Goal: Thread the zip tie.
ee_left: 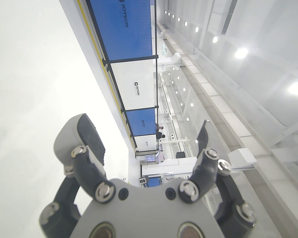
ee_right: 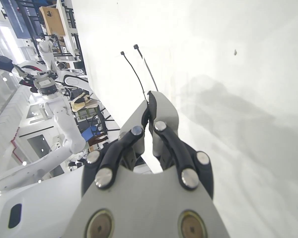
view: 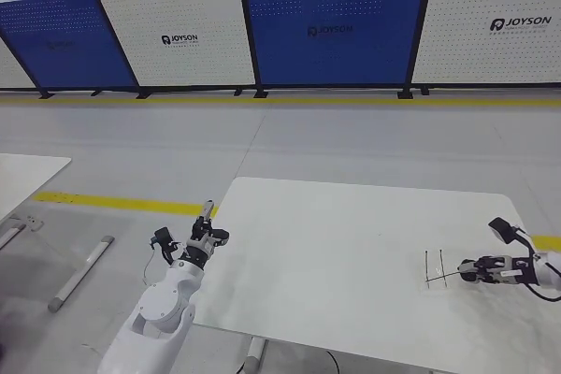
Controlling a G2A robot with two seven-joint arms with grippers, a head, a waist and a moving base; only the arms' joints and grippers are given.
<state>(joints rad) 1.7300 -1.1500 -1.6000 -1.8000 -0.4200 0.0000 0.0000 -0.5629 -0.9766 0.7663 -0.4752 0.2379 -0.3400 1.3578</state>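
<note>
Two thin black zip ties (ee_right: pixel 139 75) are ahead of the tips of my right gripper (ee_right: pixel 149 95), which is shut on another thin dark strand; their small square heads (ee_right: pixel 135 46) point away over the white table (ee_right: pixel 213 25). From above, the zip ties (view: pixel 437 266) show as fine dark lines near the table's right edge, just ahead of the right gripper (view: pixel 460 272). My left gripper (ee_left: pixel 146 130) is open with nothing between its fingers. It stands at the table's left edge (view: pixel 206 227), far from the ties.
The white table (view: pixel 355 271) is bare between the two arms, apart from a small dark speck (ee_right: pixel 235 52). A second white table (view: pixel 14 182) stands off to the left across the floor. Blue and white panels (view: pixel 337 37) close off the back.
</note>
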